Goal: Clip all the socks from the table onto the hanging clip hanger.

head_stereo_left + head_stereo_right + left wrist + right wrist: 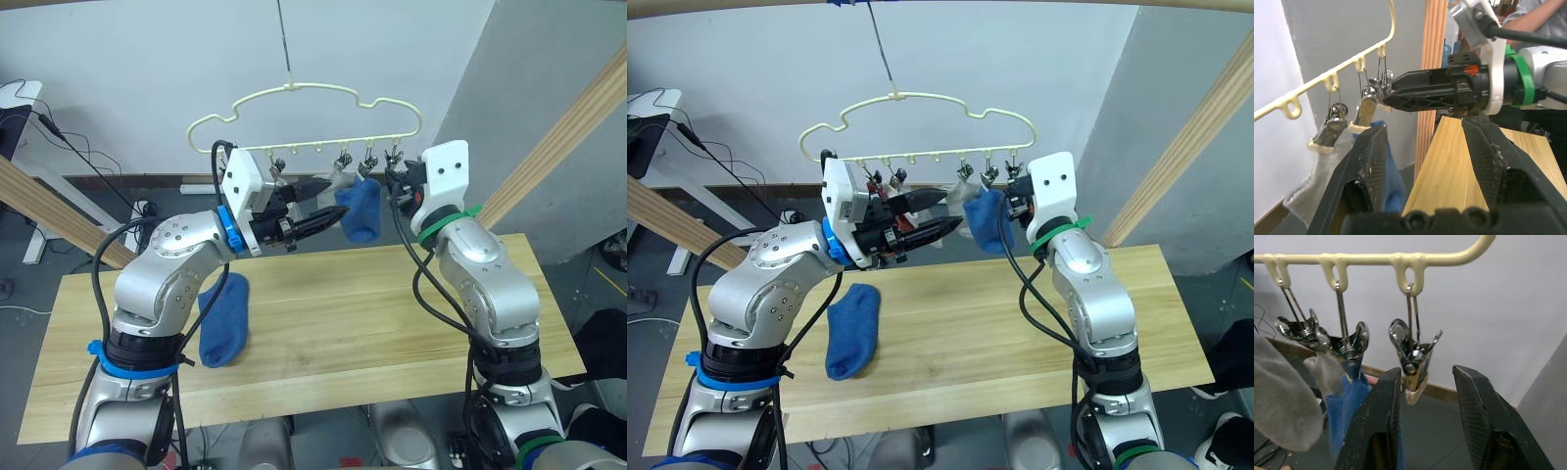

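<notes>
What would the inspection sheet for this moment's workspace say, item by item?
Surface: light wooden table, mostly bare.
Job's things: one blue sock lies flat on the table; another blue sock and a grey sock hang from clips on the pale yellow clip hanger.
Clutter: nothing seen on the table.
Grippers: left gripper raised beside the hanging blue sock, jaws open; right gripper up at the hanger's end, jaws open around an unused clip.
Cables: black cables run along both arms; more trail on the floor at the left.
Surroundings: wooden poles, white wall, a person's arm.
</notes>
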Robot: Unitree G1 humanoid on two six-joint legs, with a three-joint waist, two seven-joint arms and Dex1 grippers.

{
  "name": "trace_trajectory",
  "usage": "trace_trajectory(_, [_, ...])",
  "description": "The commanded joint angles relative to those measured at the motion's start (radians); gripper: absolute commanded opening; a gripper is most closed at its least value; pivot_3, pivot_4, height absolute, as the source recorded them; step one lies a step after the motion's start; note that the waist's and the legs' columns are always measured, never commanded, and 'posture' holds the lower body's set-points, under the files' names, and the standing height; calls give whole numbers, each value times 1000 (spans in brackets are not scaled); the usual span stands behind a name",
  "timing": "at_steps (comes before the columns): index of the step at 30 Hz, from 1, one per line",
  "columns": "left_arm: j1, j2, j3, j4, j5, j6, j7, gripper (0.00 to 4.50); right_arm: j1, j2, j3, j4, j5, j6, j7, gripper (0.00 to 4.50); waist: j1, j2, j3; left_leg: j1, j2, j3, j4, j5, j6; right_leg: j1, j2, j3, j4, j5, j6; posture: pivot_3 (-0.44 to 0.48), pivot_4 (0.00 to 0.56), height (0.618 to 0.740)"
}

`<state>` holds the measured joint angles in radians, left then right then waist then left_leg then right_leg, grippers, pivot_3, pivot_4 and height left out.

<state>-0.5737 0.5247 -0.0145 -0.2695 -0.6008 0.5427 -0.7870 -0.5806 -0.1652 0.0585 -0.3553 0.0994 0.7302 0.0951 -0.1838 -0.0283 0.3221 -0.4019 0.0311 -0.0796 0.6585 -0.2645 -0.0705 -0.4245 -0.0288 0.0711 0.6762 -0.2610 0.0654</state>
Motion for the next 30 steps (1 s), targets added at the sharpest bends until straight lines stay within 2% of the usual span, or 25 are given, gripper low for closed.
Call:
trace_trajectory(1, [-13, -3, 2, -24, 11, -19, -8, 2718, -26, 15, -10, -6, -16, -33, -19, 1735, 0, 0, 0, 0, 0, 0, 0, 0, 0, 0, 0, 0, 0, 0, 0, -217, 290, 733])
trace_trajectory(9, [-10, -14, -1, -28, 29, -21, -12, 2718, -35, 46, -24, 10, -39, -33, -72, 1735, 0, 0, 0, 0, 0, 0, 0, 0, 0, 0, 0, 0, 0, 0, 0, -220, 288, 733])
trace_trajectory(30, [-3, -30, -21, -29, 44, -32, -18, 2718, -81, 143, -53, -19, -12, 25, -98, 1735, 0, 0, 0, 0, 0, 0, 1, 0, 0, 0, 0, 0, 1, 0, 0, -230, 286, 733])
